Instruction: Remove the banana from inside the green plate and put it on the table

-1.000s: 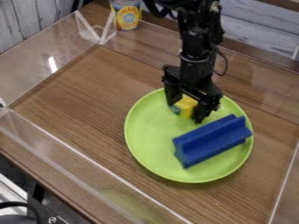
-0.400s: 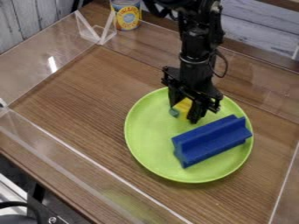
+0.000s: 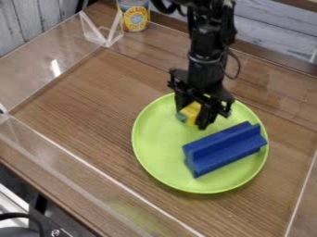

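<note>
A: Pincer (image 3: 198, 111) pointed straight down, clamped on the banana (image 3: 191, 111), over the far part of the green plate (image 3: 161, 148).

B: Banana's axis?

A: Mostly hidden; couldn't tell. A second earlier the fingers stood apart. Blue ridged block (image 3: 225, 148) beside it. Worktop (image 3: 99, 93) can's (image 3: 133, 16) label unreadable.

The plate (image 3: 168, 157) lies on the desk (image 3: 87, 93), toward its right and near side. In the plate's right half lies a ridged block (image 3: 225, 147). The hand (image 3: 198, 113) stands over the plate's far part, behind and left of the block, with the banana (image 3: 192, 111) between its fingers. A can (image 3: 133, 16) stands far back, beyond the desk's rear wall.
</note>
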Controlling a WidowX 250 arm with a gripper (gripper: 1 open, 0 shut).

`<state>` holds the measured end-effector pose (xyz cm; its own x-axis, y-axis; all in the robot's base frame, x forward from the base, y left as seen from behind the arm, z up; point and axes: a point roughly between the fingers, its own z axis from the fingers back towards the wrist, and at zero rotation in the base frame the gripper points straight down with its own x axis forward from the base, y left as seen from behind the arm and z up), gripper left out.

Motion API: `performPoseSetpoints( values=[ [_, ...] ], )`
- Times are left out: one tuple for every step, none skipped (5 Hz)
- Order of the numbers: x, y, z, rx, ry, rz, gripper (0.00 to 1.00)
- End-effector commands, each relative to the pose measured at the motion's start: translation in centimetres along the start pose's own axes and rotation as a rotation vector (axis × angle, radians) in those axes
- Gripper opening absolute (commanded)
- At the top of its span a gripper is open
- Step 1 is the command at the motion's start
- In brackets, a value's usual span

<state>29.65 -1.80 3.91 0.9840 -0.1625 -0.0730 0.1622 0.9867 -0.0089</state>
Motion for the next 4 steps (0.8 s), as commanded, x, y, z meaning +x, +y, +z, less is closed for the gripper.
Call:
performPoseSetpoints(
  values=[
    [0.8, 0.8, 3.7, 0.014, -0.078, 0.024, 0.00],
    [1.0, 2.2, 5.5, 0.021, -0.101, 0.049, 0.00],
    [0.7, 3.0, 6.2, 0.023, -0.126, 0.067, 0.00],
    [0.2, 3.1, 5.9, 0.010, -0.142, 0.067, 0.00]
  ],
)
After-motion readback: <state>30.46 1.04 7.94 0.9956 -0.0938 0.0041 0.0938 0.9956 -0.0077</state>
